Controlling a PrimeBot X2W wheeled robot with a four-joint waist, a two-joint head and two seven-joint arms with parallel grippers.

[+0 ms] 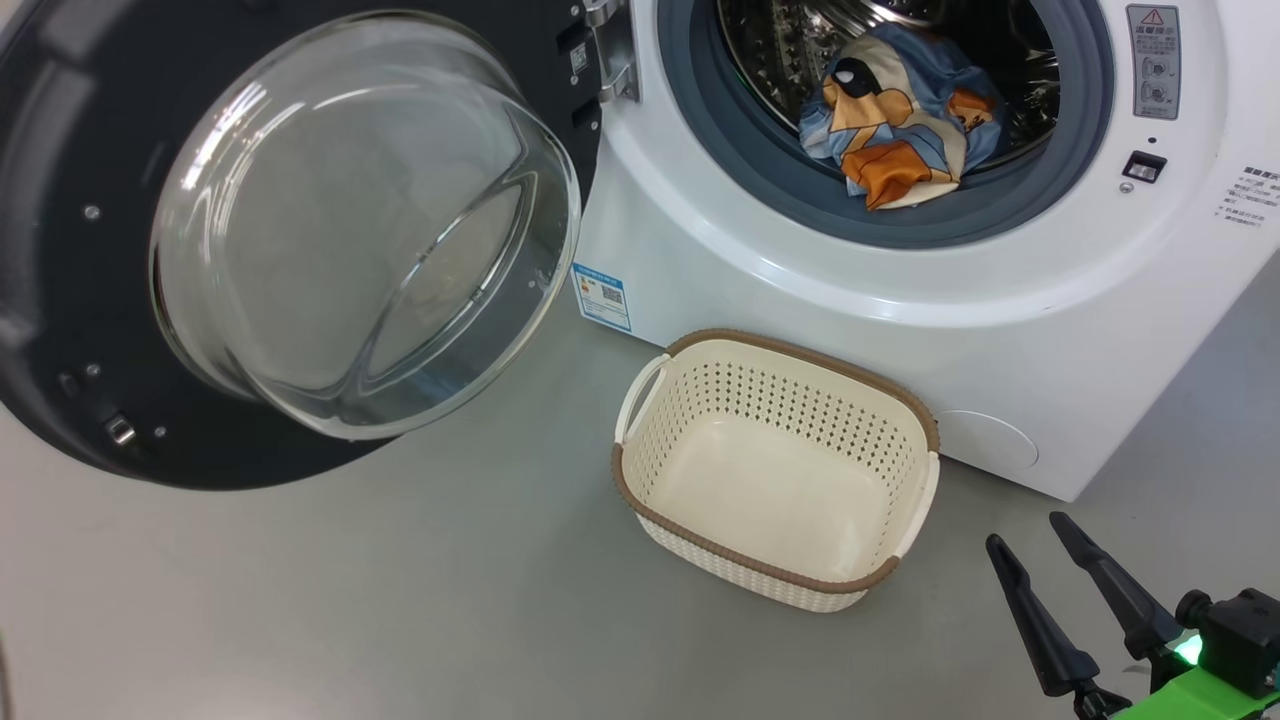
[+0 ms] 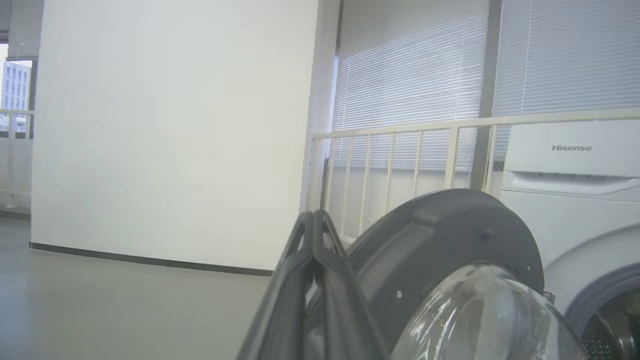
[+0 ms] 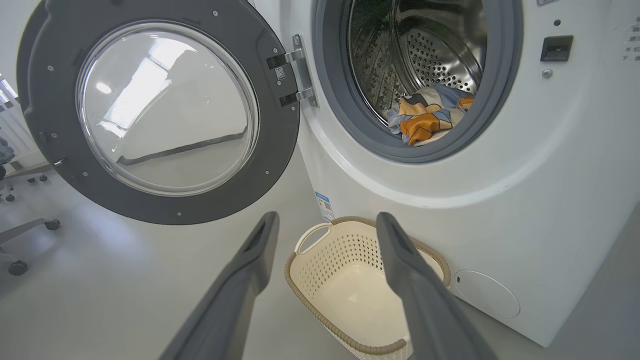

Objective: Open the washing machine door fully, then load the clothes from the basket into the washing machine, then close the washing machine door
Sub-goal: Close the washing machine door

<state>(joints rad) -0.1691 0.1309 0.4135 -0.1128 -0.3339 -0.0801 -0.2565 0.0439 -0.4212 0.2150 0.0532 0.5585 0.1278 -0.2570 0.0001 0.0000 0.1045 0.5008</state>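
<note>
The washing machine (image 1: 900,330) (image 3: 550,200) (image 2: 575,200) stands with its door (image 1: 300,230) (image 3: 160,110) (image 2: 450,260) swung wide open to the left. The clothes (image 1: 895,120) (image 3: 425,115), blue with orange and cream patches, lie at the drum's front lip. On the floor before the machine sits the basket (image 1: 900,400) (image 3: 325,250) with nothing in it. My right gripper (image 1: 1030,530) (image 3: 327,220) is open at the lower right, beside and apart from the basket. My left gripper (image 2: 315,215) is shut on nothing, out to the left of the door, fingers pressed together.
A white wall (image 2: 175,125) and a pale railing (image 2: 400,150) before window blinds stand beyond the door. Chair legs on castors (image 3: 20,235) sit on the grey floor (image 1: 350,600) at far left.
</note>
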